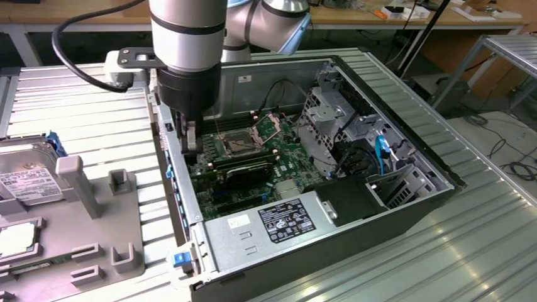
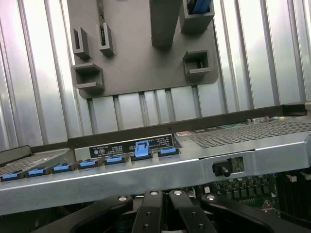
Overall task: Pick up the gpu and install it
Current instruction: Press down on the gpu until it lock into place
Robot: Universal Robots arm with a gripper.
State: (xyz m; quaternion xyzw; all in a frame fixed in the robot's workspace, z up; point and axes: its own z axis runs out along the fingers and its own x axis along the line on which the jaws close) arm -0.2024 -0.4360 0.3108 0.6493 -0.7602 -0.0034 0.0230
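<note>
Gripper (image 1: 190, 150): fingers closed together, lowered inside open computer case (image 1: 403, 207) at its left wall, above motherboard (image 1: 251, 148); gpu (image 1: 245, 170) seated upright just right of it

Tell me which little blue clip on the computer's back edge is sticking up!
The blue clip just below the black label. It stands taller than the others, which all lie flat in their row.
</note>
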